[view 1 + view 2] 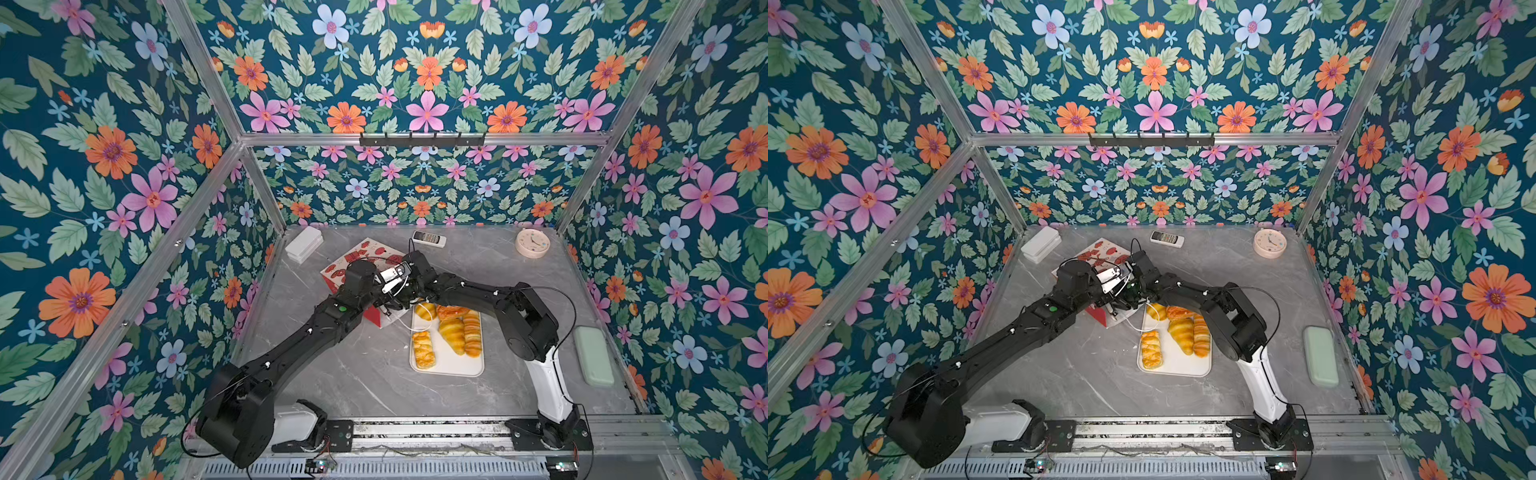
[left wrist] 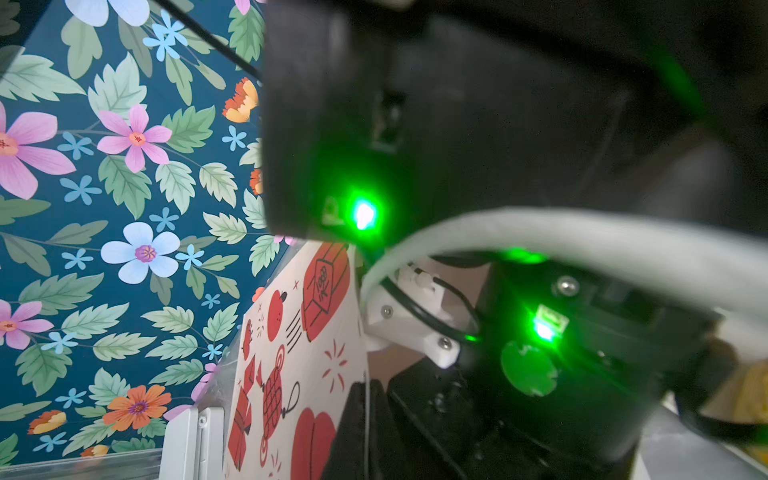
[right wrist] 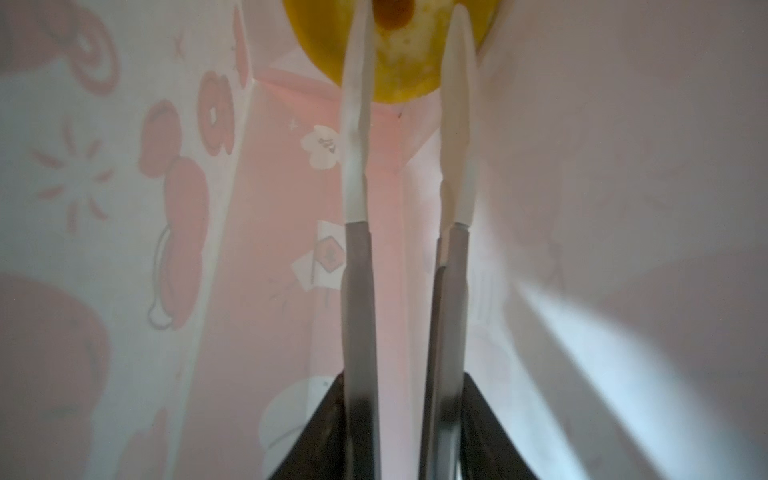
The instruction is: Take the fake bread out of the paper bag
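Grey marble-look tabletop [image 1: 365, 374] lies between floral-papered walls [image 1: 104, 166]. At centre frame the left gripper [image 1: 387, 308] pinches the red-and-white paper bag [image 1: 353, 253]. The right gripper [image 3: 409, 16] stands parted at a glossy yellow ring bagel [image 3: 399, 83].

Black arms [image 1: 299, 345] carry white base links [image 1: 548, 386], thin cables [image 1: 570, 309], green lights [image 2: 365, 215].

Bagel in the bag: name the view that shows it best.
The right wrist view: it looks into the bag at the yellow bagel, right at the tip of the right gripper. Both top views show only the bag's outside, no bagel; the left wrist view shows just its printed panel.
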You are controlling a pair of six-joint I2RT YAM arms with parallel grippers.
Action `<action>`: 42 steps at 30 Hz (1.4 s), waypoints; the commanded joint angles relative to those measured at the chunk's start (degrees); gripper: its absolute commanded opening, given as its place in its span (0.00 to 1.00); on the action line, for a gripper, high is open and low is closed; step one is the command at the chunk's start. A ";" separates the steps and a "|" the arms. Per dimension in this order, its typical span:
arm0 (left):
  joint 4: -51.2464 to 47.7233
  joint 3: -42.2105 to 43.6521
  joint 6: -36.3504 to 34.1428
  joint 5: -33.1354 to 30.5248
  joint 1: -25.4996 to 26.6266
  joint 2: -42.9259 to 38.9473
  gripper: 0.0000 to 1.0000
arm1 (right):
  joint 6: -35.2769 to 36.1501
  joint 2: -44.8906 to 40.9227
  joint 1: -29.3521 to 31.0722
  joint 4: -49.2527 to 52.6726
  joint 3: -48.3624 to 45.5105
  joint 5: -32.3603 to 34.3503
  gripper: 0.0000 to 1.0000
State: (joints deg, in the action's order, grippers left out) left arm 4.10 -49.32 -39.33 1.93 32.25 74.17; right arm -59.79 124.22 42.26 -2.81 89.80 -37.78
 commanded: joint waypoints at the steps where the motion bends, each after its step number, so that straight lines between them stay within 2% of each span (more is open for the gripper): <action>1: 0.47 0.19 -0.28 2.04 0.09 -0.56 0.00 | -0.15 -0.04 -0.05 -4.83 -0.21 -1.11 0.35; 9: 0.03 0.45 -0.39 1.34 0.09 -0.95 0.00 | 0.19 -1.50 -0.59 -5.63 -2.59 -1.07 0.26; 16: -0.49 0.72 -0.50 0.62 0.09 -1.22 0.00 | 4.49 -5.81 -0.79 -1.53 -5.26 0.97 0.21; 24: -0.84 0.89 -0.66 0.18 0.09 -0.96 0.00 | 8.34 -10.19 -1.17 3.18 -9.14 2.38 0.20; 33: -0.80 0.89 -0.84 0.26 0.14 -0.61 0.00 | 8.37 -12.94 -1.65 2.17 -13.07 2.88 0.19; 35: -0.89 0.78 -0.83 0.34 0.09 -0.61 0.00 | 8.29 -13.09 -1.81 2.37 -13.09 3.24 0.22; 39: -1.26 0.72 -0.83 0.70 0.09 -0.78 0.00 | 7.49 -12.38 -2.25 2.27 -12.41 3.08 0.39; 42: -1.47 0.72 -0.88 0.75 0.09 -0.78 0.00 | 6.88 -11.99 -2.59 1.05 -12.02 2.69 0.44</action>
State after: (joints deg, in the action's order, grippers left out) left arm 3.31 -48.45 -40.18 2.17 32.36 73.56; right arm -52.36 112.05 39.88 0.64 77.17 -35.22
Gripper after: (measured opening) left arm 0.071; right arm 0.432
